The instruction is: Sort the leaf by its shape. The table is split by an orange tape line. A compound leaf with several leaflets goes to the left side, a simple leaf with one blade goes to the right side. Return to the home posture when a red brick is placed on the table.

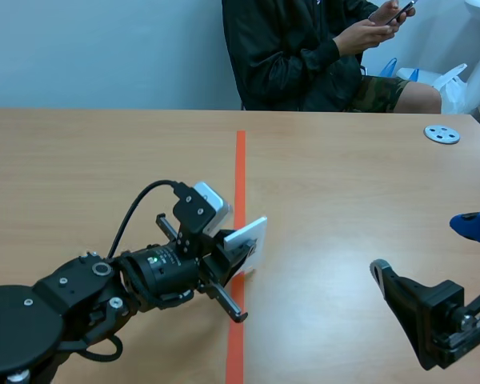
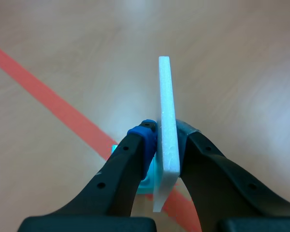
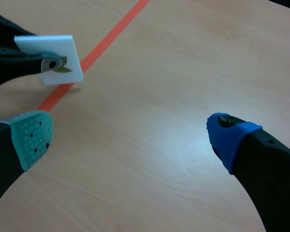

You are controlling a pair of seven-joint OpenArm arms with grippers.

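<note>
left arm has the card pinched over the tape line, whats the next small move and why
Probably carry the white card clear of the orange tape line before lowering it: the left gripper holds it on edge above the line. A finger half hides its leaf print, so which side is unclear.

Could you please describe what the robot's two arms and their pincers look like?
Both arms are black. The left arm has a looping black cable, a small green light and a white module at its wrist. Each pincer has two thick black fingers with dotted pads: the right pincer shows one teal pad and one blue pad; the left pincer's visible pad is blue.
</note>
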